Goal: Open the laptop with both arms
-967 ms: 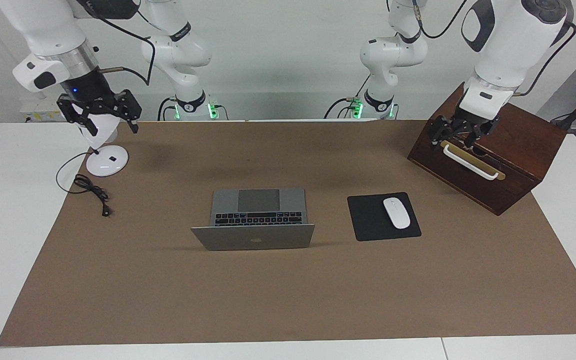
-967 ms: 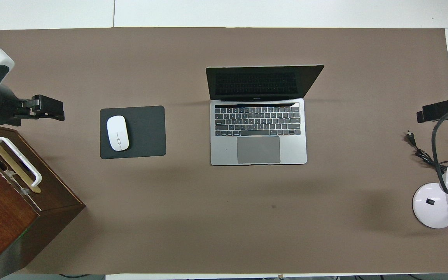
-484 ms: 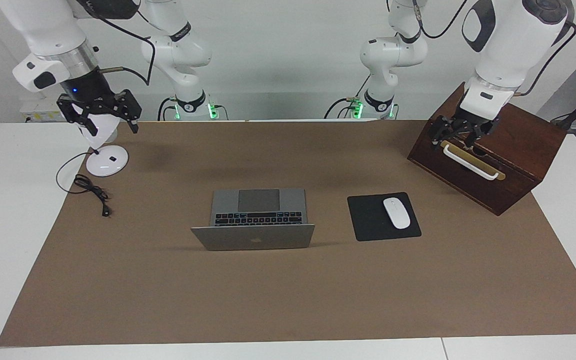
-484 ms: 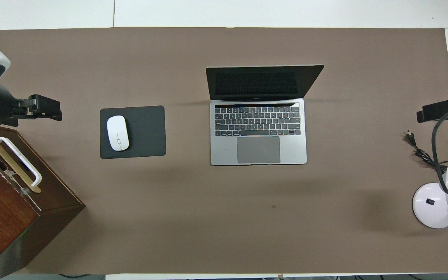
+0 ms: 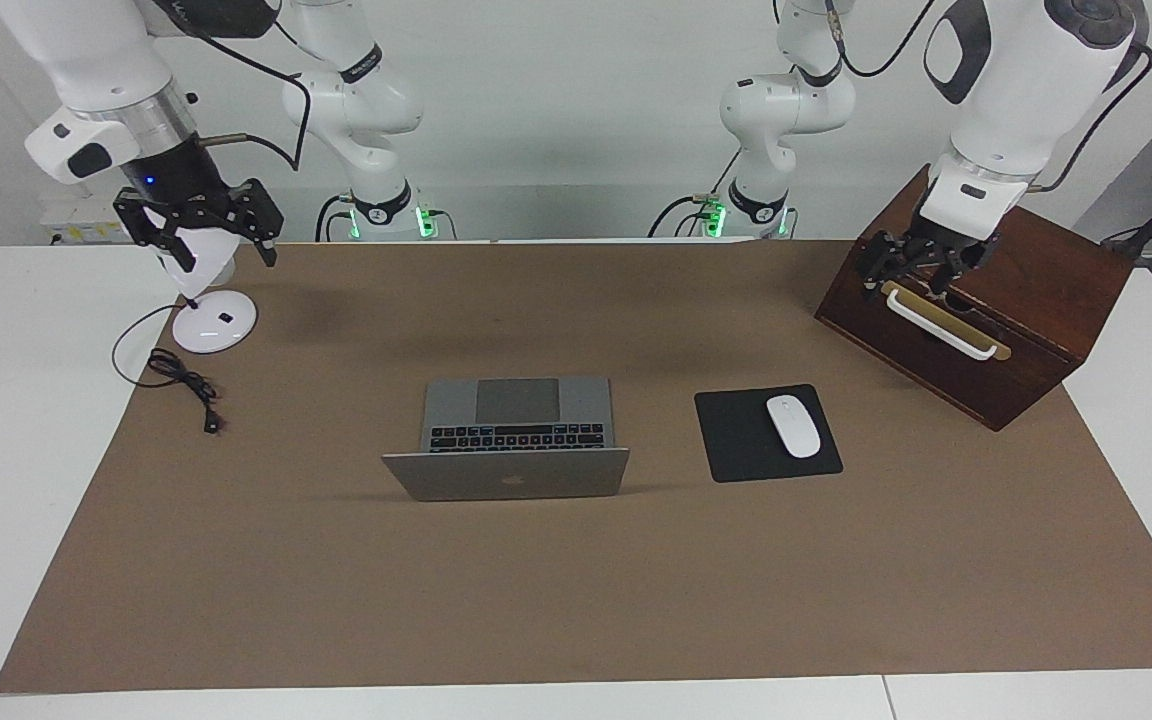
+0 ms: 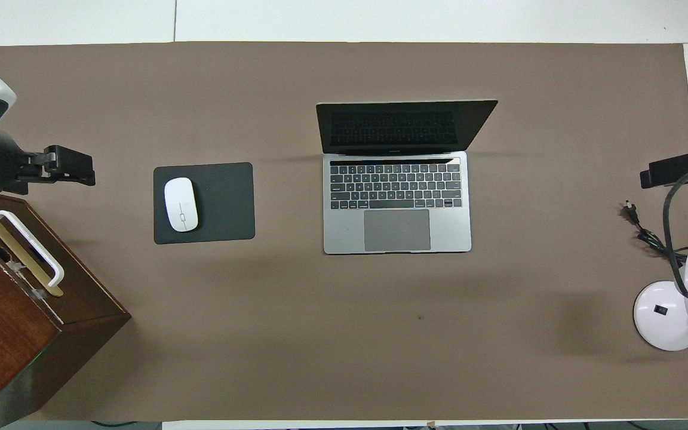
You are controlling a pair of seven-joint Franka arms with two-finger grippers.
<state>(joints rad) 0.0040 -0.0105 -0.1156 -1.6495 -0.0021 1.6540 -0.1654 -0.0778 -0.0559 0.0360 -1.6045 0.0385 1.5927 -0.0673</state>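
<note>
- Already open: laptop (image 5: 506, 440) on the middle of the brown mat (image 5: 576, 600), lid raised and tilted back, black keys and grey trackpad facing the robots, logo side facing away from them.
- Touched by neither arm.
- Beside the laptop, toward the left arm's end of the worktop (image 5: 16, 480): black mouse pad (image 5: 736, 440) carrying a white mouse (image 5: 793, 426).
- Farther along that end, nearer to the robots: dark wooden box (image 5: 1026, 310) with a white handle (image 5: 939, 321) on a brass plate.
- Left pincer (image 5: 921, 268) raised over that box, just above the handle; fingers spread wide, holding nothing; contact with the handle impossible to tell.
- Toward the right arm's end: white desk lamp (image 5: 214, 322) with a black cord (image 5: 181, 380) trailing onto the mat.
- Right pincer (image 5: 198, 228) up in the air near the lamp, fingers spread wide, empty.
</note>
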